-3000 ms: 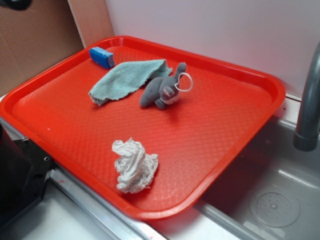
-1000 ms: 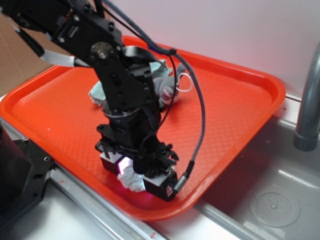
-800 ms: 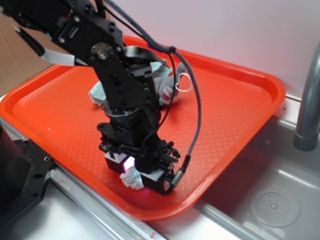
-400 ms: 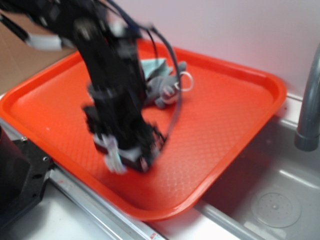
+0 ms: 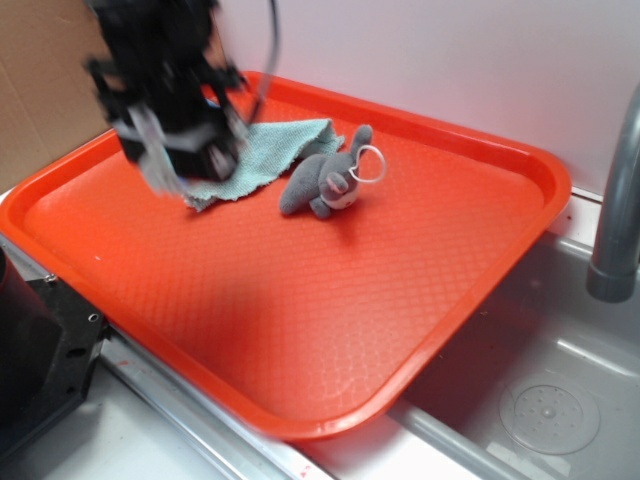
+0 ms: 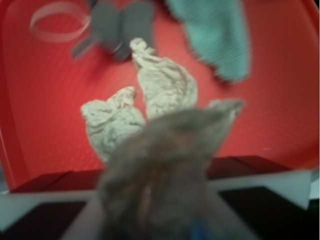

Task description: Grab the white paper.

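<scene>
Hand (image 5: pixel 165 150), blurred, hangs above the far-left part of the red tray (image 5: pixel 420 260), clenched on the white paper (image 6: pixel 150 150); wrist view shows the wad right up vs the lens, lobes dangling over the tray. Teal cloth (image 5: pixel 265 150) lies on the tray just beside the hand. Grey plush toy (image 5: pixel 325 180) w/ white ring touches the cloth's right edge.

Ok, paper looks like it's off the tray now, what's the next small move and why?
Probably just hold the pincer shut and pause above the tray. The white paper hangs bunched from the pincer in the wrist view, clear of the tray floor, and the spot near the front rim is bare. Both views are motion-blurred, so settle before judging the grip. The grey plush toy and teal cloth lie undisturbed.
</scene>
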`<action>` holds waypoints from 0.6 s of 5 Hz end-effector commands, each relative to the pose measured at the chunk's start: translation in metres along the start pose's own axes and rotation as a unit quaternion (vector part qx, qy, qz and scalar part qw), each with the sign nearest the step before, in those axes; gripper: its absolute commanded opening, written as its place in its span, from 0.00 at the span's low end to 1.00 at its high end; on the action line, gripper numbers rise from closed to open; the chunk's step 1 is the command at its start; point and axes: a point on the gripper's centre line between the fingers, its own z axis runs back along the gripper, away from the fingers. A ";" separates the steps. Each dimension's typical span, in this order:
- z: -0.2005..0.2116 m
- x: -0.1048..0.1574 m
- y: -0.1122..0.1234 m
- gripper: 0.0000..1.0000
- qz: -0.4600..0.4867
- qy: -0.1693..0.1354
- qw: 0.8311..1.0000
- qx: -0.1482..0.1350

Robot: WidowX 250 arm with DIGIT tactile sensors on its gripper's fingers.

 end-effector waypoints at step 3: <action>0.044 0.030 0.053 0.00 0.104 -0.033 0.994 0.022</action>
